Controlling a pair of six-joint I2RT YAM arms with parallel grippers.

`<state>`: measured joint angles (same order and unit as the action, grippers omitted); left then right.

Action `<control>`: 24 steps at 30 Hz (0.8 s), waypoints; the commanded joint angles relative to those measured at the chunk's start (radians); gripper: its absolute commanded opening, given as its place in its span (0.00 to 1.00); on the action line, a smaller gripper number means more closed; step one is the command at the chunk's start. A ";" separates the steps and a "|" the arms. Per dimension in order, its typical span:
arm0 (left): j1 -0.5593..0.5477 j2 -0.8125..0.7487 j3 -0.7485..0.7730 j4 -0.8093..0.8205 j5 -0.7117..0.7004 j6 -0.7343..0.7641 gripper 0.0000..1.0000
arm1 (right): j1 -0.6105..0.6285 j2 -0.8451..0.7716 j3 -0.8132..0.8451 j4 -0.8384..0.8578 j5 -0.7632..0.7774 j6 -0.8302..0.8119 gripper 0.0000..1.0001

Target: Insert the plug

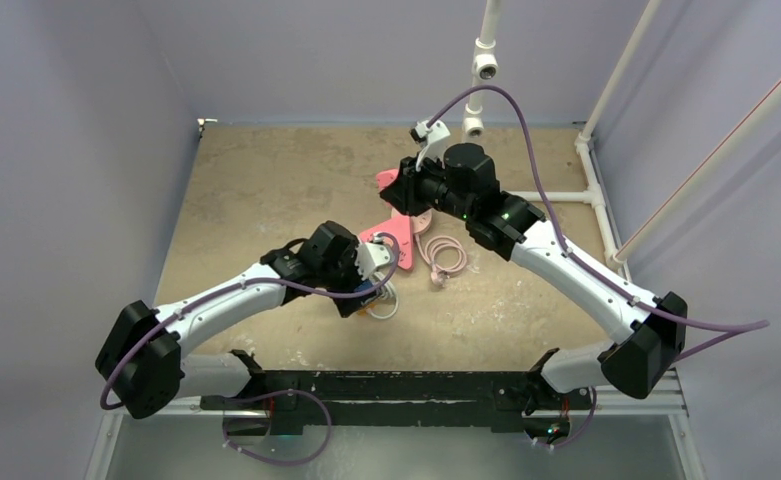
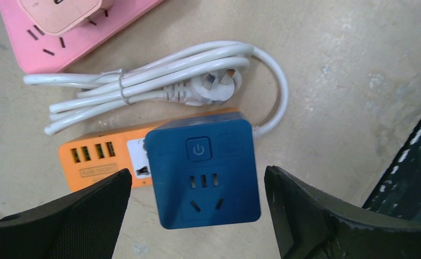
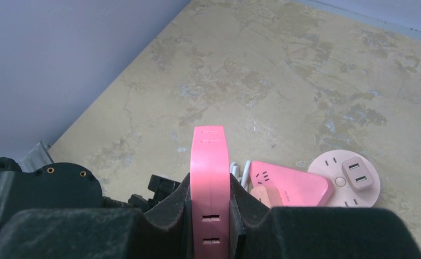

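A dark blue cube socket (image 2: pixel 202 172) sits at the right end of an orange power strip (image 2: pixel 100 156). Behind them lies the strip's bundled white cord (image 2: pixel 159 75), ending in a white three-pin plug (image 2: pixel 216 86). My left gripper (image 2: pixel 197 175) hangs open above the blue cube, one finger on each side, touching nothing. In the top view the left gripper (image 1: pixel 371 285) is at the table's middle. My right gripper (image 3: pixel 210 189) is shut on a flat pink socket block (image 3: pixel 210 156), held edge-up above the table. The top view shows the right gripper (image 1: pixel 398 185) farther back.
A pink triangular power strip (image 3: pixel 291 186) carries a peach adapter (image 3: pixel 262 194). Beside it lies a round pink socket (image 3: pixel 326 189) with its own adapter (image 3: pixel 357 174). A coiled pink cable (image 1: pixel 444 258) lies to the right. White pipes (image 1: pixel 596 150) run along the right edge.
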<state>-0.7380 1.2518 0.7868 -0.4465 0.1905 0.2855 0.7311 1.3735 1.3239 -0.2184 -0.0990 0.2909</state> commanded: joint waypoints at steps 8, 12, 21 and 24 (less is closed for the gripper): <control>0.003 -0.080 -0.037 0.028 -0.079 0.198 0.49 | -0.006 -0.022 0.021 0.019 -0.011 0.011 0.00; 0.019 -0.090 -0.040 -0.018 -0.068 0.272 0.45 | -0.005 -0.018 0.020 0.020 -0.023 0.008 0.00; 0.066 -0.143 0.052 -0.044 -0.014 0.258 0.99 | 0.065 0.028 -0.021 -0.021 0.038 0.094 0.00; 0.082 -0.157 0.155 -0.095 0.014 0.222 0.99 | 0.068 0.034 0.017 -0.058 0.048 0.086 0.00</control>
<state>-0.6796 1.1381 0.7986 -0.5213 0.1539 0.5404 0.7898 1.4082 1.3102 -0.2409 -0.0738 0.3523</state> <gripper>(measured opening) 0.990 0.222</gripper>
